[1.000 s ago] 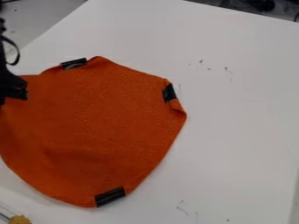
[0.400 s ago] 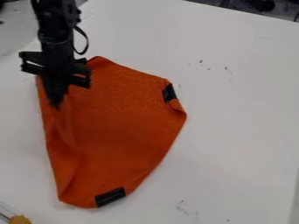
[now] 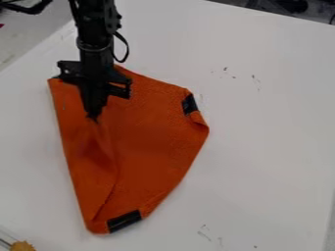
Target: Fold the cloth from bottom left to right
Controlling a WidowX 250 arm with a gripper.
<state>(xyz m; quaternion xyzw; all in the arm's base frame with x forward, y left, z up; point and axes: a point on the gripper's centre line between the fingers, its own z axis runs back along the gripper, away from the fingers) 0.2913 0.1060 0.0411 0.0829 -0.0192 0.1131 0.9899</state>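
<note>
Cloth (image 3: pixel 154 132): orange, lying on the white table (image 3: pixel 268 152), left and centre of the view. Straight left edge; slack ridge running from the tip of the gripper (image 3: pixel 93 118) down towards the lower corner. One dark strip (image 3: pixel 189 104) sits at the right-hand corner, another dark strip (image 3: pixel 124 221) at the bottom. A small yellow object (image 3: pixel 23 246) lies at the lower left, apart from the cloth.

Jaws: together, apparently clamped on a pinch of the cloth's turned-over layer, upper left of its middle. The exact amount of fabric between them cannot be told.

Handling (judged): light, soft and limp, with a slightly fuzzy weave that should give good friction. Not fragile; a firm squeeze should do no harm. It will not hold its shape, so the flap follows only where it is pulled and sags elsewhere. The strips look smoother and probably stiffer; a poorer hold than bare fabric.

Hold point (judged): the free edge of the upper layer, one layer only. A deeper bite risks catching the layer beneath and dragging the whole piece across the table.

Step in hand: carrying the left part over to the right; fold looks partly made. Next: a low, steady pull rightwards, then release with the flap laid flat. Risk: the ridge bunching into a wrinkle, or the lower corner lagging.
</note>
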